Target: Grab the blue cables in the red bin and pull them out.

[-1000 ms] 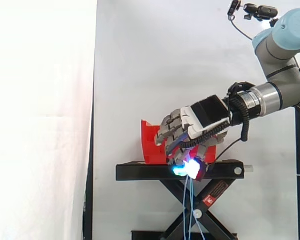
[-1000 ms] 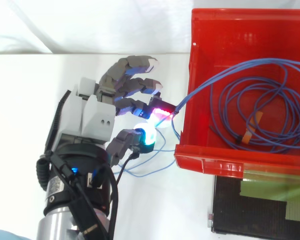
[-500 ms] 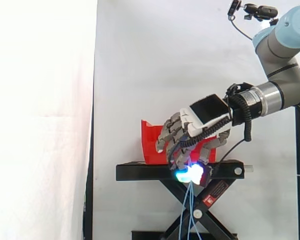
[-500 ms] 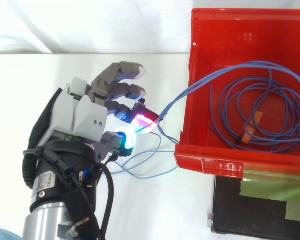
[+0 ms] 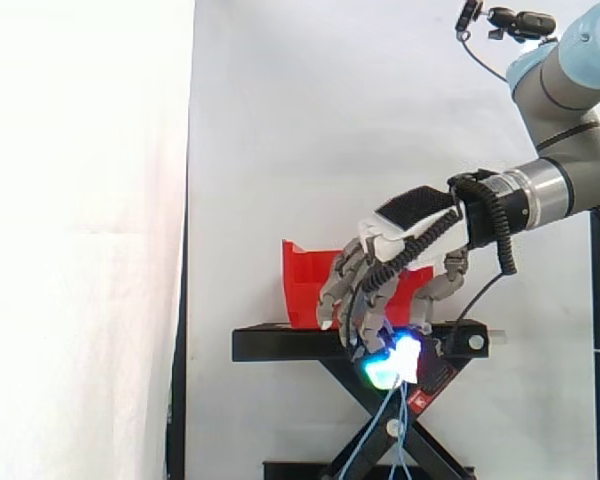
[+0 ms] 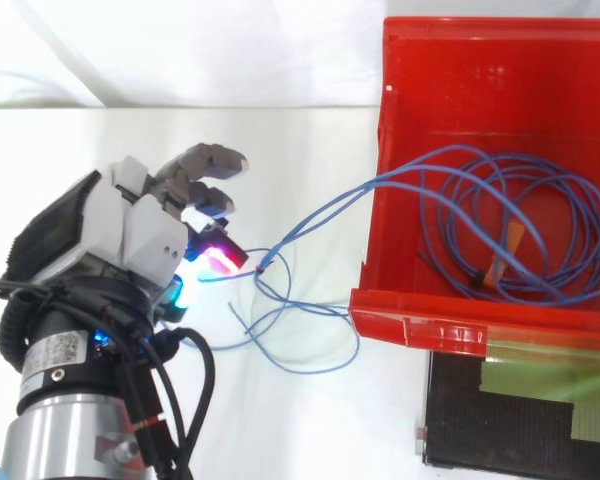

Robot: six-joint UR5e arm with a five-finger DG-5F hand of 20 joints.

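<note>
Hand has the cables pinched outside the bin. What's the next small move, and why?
Probably draw the hand a little farther away from the red bin, without loosening the pinch. Its fingers grip the blue cables outside the bin and strands run over the rim, but most of the coil lies inside.

White surface [image 6: 300,140] is lying open at 12 o'clock of the hand [image 6: 130,225]. At its 3 o'clock, blue cables [image 6: 310,210] are stretching across, with the near wall of the red bin [image 6: 372,260] standing beyond.
</note>
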